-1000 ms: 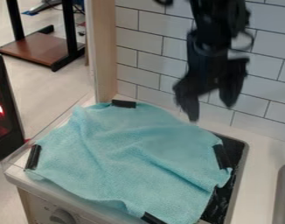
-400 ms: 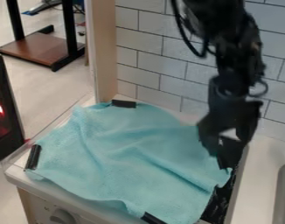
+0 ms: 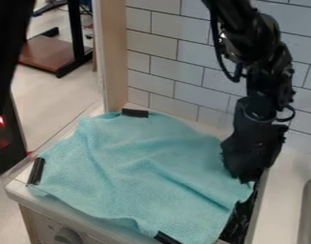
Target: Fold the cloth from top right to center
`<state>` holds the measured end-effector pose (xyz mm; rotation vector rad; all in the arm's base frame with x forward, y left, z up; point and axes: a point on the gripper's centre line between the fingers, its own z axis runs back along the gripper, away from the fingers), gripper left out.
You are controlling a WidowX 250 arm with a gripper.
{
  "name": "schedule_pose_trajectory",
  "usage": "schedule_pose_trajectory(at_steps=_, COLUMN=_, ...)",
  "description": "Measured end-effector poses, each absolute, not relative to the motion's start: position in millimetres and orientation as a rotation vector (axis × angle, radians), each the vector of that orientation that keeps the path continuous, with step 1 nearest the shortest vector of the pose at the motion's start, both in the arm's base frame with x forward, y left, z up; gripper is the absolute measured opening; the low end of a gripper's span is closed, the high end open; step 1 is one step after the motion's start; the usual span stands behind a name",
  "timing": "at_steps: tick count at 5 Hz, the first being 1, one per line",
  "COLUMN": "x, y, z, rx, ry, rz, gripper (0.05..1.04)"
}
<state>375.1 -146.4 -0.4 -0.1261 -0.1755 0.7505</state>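
Camera view: on the front of the toy stove point(image 3: 42, 224), a knob point(image 3: 68, 235) is seen. Over the stove's top, the turquoise cloth point(image 3: 136, 174) is spread, its fold not yet made. Toward the stove's back right, the black gripper point(image 3: 246, 178) has been lowered to the cloth's edge; whether it is open or closed cannot be told. A grasp is probably being set up. Behind the stove, a tiled wall point(image 3: 163, 59) is seen.

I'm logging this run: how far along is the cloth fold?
No fold looks done: the cloth lies spread out, only wrinkled. Under way, the gripper is at its right-hand corner; I cannot tell whether it grips. What appears left is bringing that corner to the center.
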Motion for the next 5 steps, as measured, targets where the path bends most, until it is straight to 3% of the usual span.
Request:
schedule_pose_trajectory(at_steps=1, x=377.5, y=-147.7, z=-1.2, rx=-0.124, ry=-0.182, rz=0.744, gripper=0.947)
schedule_pose_trajectory(at_steps=3, x=376.7, y=-149.0, z=-1.2, rx=-0.12, ry=-0.183, rz=0.725, gripper=0.371)
schedule_pose_trajectory(at_steps=4, x=376.1, y=-149.2, z=-0.8, rx=-0.119, ry=-0.176, rz=0.737, gripper=0.199)
schedule_pose_trajectory(at_steps=5, x=378.8, y=-151.7, z=0.8, rx=-0.12, ry=-0.164, rz=0.744, gripper=0.097)
